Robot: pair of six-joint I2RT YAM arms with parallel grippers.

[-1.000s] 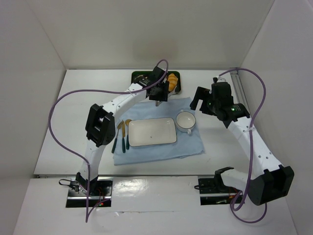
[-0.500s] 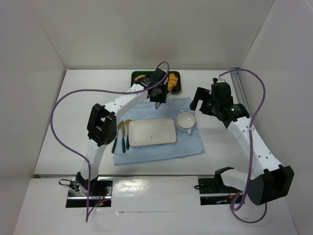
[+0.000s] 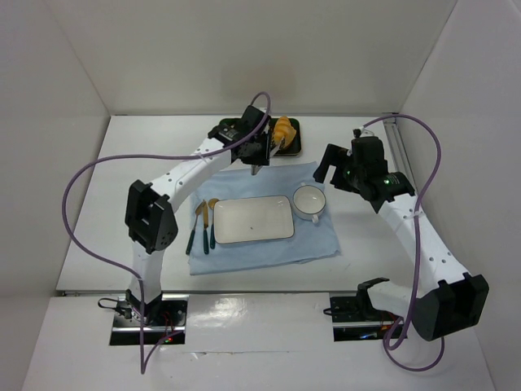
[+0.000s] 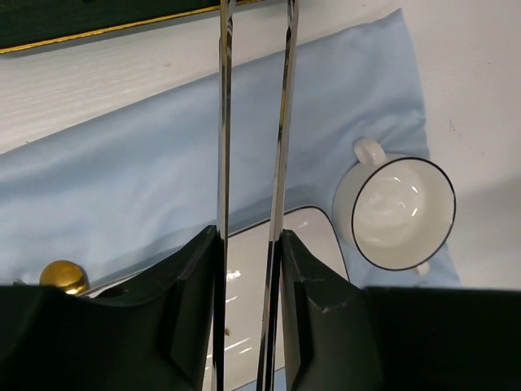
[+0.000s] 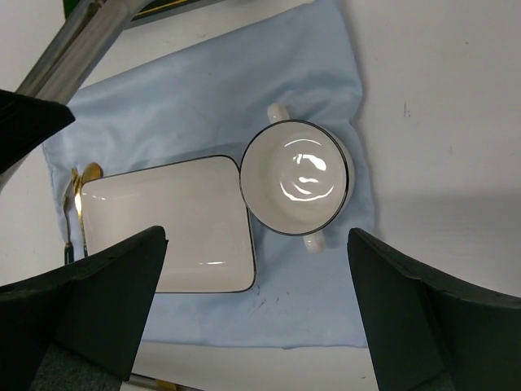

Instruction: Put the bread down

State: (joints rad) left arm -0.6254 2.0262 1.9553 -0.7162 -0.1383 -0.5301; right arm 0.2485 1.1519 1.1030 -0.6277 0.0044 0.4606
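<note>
Though tips are unseen, left gripper (image 3: 275,142) — closed on tongs — seemingly pinches bread (image 3: 283,128) with them.

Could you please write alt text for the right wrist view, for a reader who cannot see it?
An empty white two-handled cup stands on a blue cloth, close beside a white rectangular plate, with the open claw above them. A gold spoon lies on the plate's far side from the cup.

plate (image 3: 252,220) on cloth (image 3: 321,238), cup (image 3: 309,201) right of it, cutlery (image 3: 203,226) left; tray (image 3: 295,150) behind cloth, bread (image 3: 283,130) at its right end.
</note>
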